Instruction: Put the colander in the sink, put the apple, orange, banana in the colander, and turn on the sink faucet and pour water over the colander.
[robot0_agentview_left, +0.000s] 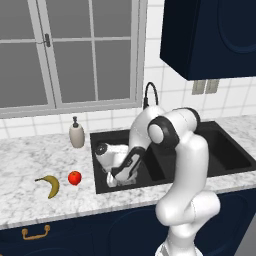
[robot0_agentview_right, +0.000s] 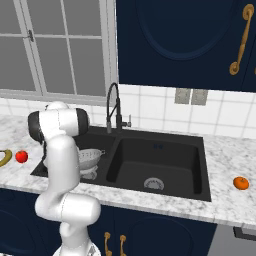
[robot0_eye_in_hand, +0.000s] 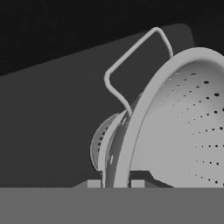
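Note:
My gripper is shut on the rim of the silver perforated colander, one finger tip on each side of the rim. The colander is low inside the left basin of the black sink, and my arm reaches down into that basin. The red apple and the yellow banana lie on the counter left of the sink. The orange sits on the counter far right of the sink. The black faucet rises behind the sink. The water is out of view.
A beige soap dispenser stands at the sink's back left corner. The right basin has a silver drain. A window is behind the counter, and dark blue cabinets hang above on the right.

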